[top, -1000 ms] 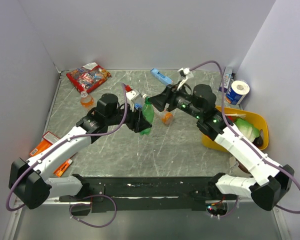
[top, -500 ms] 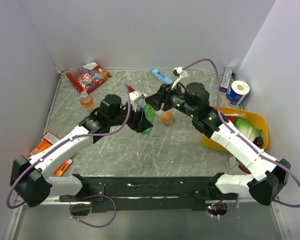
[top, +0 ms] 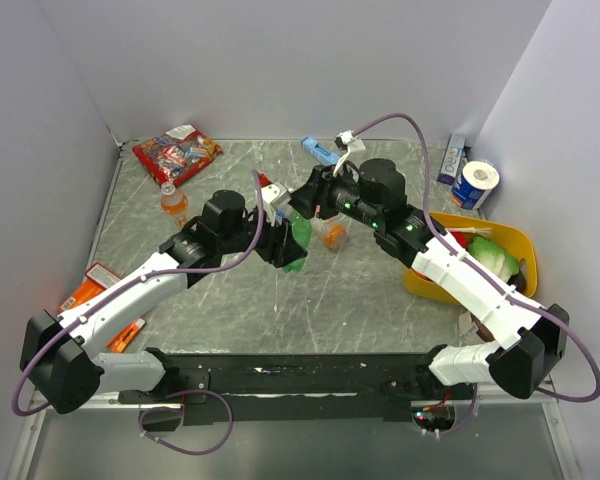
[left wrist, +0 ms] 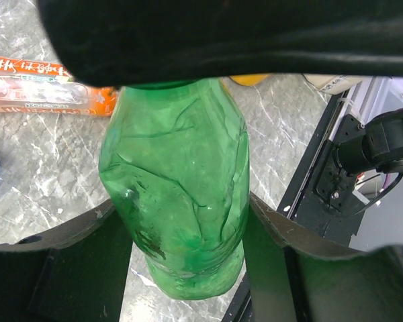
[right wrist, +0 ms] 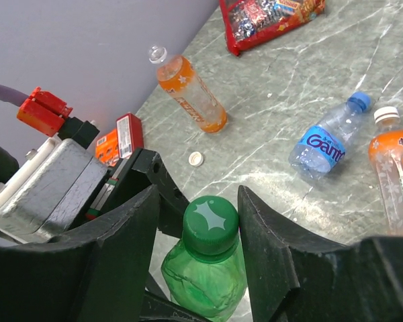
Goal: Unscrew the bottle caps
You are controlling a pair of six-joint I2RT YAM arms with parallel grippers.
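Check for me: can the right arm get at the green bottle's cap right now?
Likely yes. The right gripper has a finger on each side of the cap with nothing between. The left gripper holds the green bottle with the cap end toward it. The fingers have not closed on the cap yet.

A grey, marble-patterned tabletop (top: 340,300), veined in white and marked with fine scratches, is enclosed on three sides by plain, pale lavender-white panels: a back wall (top: 280,60), a left wall (top: 30,150) and a right wall (top: 570,100). A black rail (top: 310,372) is mounted along the near edge, with a brushed grey metal ledge (top: 310,450) below it. Everything is lit softly and evenly.
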